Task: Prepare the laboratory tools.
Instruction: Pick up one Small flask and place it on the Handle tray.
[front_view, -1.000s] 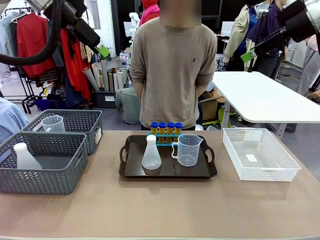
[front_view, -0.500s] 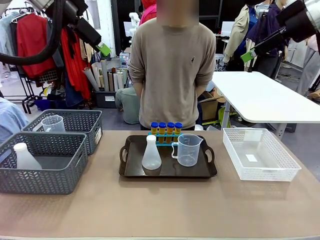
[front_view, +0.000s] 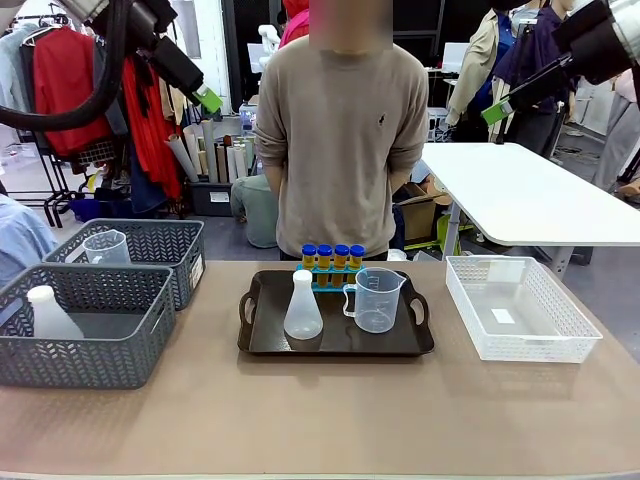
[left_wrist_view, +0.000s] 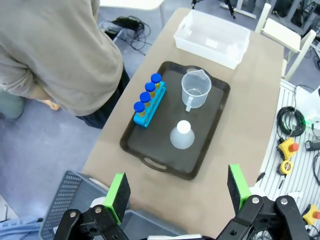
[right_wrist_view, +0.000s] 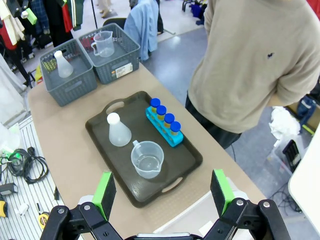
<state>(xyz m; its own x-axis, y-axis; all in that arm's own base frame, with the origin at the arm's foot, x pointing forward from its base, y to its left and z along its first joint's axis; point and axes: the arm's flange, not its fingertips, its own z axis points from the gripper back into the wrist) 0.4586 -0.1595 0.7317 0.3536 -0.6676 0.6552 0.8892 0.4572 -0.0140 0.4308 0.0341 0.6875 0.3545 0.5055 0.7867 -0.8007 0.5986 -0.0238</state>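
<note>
Tabletop far below both raised, spread, empty grippers, left (left_wrist_view: 175, 192) and right (right_wrist_view: 162, 193), carries a tray (front_view: 262, 343) holding flask (front_view: 303, 309), beaker (front_view: 376, 300) and racked tubes (front_view: 332, 257); all likely light, smooth plastic, so grip flask neck, beaker handle.

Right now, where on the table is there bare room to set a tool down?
The widest bare patch is the near strip of table in front of the dark tray. The white basket is empty too. The tray is crowded: flask, beaker, tube rack. Each grey basket holds an item.
</note>
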